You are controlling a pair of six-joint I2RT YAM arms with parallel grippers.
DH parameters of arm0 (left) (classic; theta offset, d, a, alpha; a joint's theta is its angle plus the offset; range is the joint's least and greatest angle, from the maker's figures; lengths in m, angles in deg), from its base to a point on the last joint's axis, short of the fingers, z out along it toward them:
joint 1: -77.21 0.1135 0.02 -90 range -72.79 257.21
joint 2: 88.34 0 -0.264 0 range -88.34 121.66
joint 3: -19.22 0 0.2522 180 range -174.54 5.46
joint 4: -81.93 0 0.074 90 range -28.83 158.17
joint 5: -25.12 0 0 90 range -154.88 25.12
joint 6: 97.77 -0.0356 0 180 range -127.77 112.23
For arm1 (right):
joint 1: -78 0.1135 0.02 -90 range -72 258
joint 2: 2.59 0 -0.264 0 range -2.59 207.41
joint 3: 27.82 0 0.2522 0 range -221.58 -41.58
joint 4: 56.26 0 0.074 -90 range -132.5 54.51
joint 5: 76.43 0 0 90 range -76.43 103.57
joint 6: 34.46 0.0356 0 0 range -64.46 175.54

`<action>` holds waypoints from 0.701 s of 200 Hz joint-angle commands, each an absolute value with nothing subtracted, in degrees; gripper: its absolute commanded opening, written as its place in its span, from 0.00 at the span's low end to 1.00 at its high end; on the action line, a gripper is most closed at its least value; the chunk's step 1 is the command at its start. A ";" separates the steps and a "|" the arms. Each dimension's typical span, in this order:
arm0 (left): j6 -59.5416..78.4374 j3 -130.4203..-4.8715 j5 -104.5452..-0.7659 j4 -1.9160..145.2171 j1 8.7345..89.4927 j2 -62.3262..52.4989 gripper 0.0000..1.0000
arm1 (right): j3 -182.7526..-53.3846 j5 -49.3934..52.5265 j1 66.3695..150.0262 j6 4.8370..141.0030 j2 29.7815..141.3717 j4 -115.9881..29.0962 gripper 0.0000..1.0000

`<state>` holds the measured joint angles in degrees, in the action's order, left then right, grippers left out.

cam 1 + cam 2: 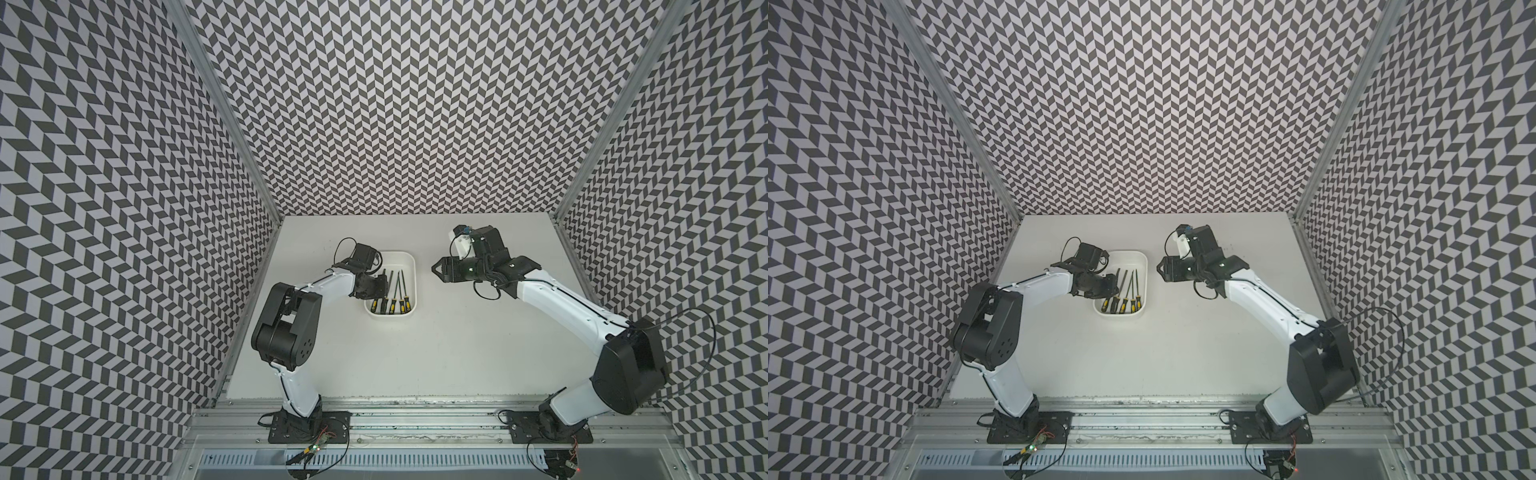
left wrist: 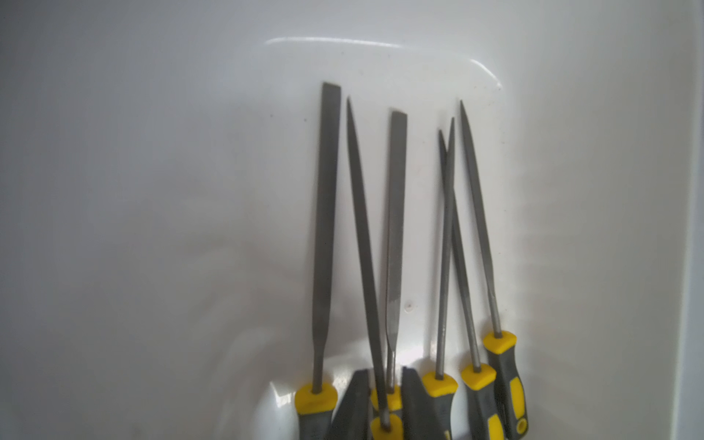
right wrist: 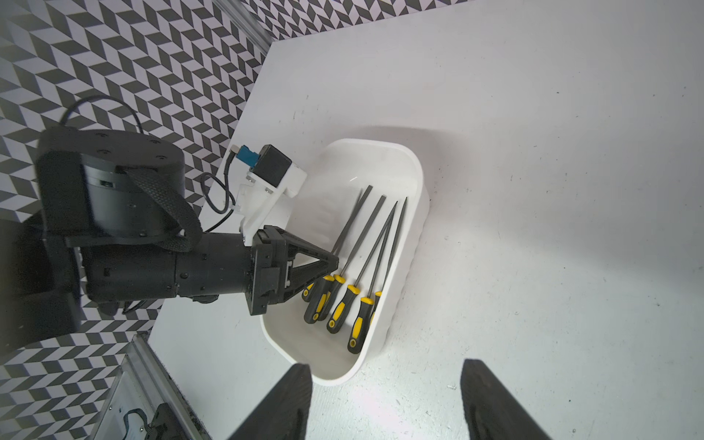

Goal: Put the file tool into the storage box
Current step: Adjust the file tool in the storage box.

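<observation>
– Count, white plastic rectangular storage box (image 1: 395,252)?
– Six grey steel file tools (image 2: 396,213) with yellow-and-grey handles, all lying inside. Handle print too blurred to read.
– Jaws?
– Left gripper (image 2: 384,371) slightly parted astride one yellow collar, no clear clamp. Right gripper (image 3: 384,365) wide apart, empty, beside box.

Overhead pair, wrists: common storage box (image 1: 414,274)

White tabletop (image 1: 415,353), black-and-white chevron walls (image 1: 415,104) on three sides, aluminium rail (image 1: 415,409) along the near edge.
</observation>
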<state>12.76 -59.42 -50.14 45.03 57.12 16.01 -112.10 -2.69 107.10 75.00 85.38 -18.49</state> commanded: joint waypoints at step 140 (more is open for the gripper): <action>9.90 -61.58 -65.46 55.73 73.26 -5.53 1.00 | -96.85 32.85 99.95 76.64 76.96 -37.07 1.00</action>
<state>11.45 -64.30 -54.69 49.03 66.38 -0.14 -106.55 16.09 101.02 77.01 82.01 -22.55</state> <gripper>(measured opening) 0.996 0.994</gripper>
